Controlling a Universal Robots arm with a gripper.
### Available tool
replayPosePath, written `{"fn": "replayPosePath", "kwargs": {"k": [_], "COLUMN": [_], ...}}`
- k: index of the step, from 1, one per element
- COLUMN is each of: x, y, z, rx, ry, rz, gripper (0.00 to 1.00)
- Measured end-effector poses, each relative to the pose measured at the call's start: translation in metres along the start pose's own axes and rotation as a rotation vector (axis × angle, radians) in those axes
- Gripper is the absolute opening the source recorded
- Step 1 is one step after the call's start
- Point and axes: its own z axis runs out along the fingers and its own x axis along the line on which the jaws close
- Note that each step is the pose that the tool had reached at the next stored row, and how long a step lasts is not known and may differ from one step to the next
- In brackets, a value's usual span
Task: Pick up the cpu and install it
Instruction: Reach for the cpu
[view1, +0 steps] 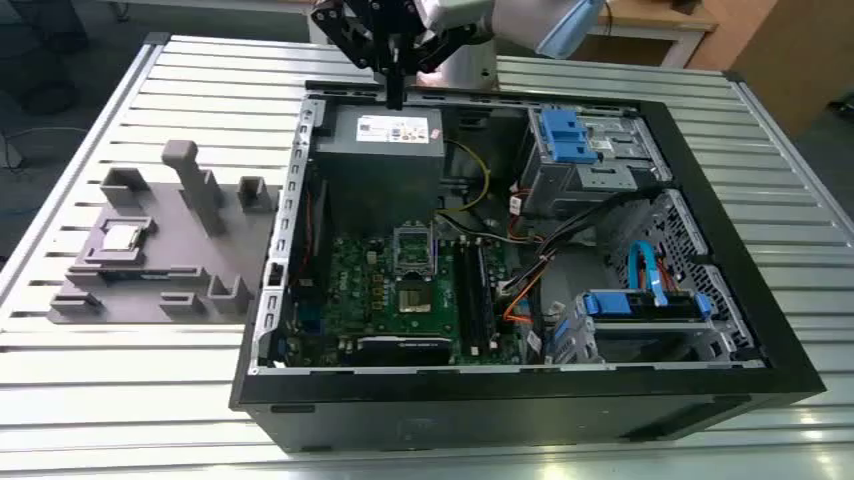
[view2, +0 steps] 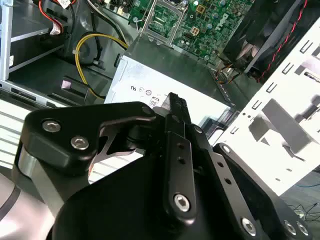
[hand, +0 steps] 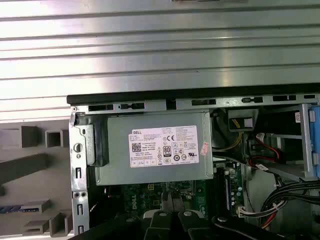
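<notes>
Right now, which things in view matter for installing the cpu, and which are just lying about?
For the job: cpu on the grey fixture; socket on the motherboard; gripper, shut, over the power supply.
Just lying about: blue drive cages; yellow cable; slatted table.

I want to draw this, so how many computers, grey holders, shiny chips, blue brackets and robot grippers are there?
Computer case: 1
Grey fixture: 1
cpu: 1
Blue drive brackets: 2
gripper: 1
Total: 6
</notes>
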Motion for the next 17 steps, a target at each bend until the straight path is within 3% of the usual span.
{"fn": "replayPosePath", "kwargs": {"k": [1, 3, 17], "x": [0.0, 0.0072, 0.0102], "y": [0.0, -0.0006, -0.0008], "z": [0.0, 0.0004, 0.0004], "rx": [0.0, 0.0, 0.0], "ry": [0.0, 0.0, 0.0], "rz": [0.0, 0.0, 0.0], "gripper": [0.1, 0.1, 0.1]}}
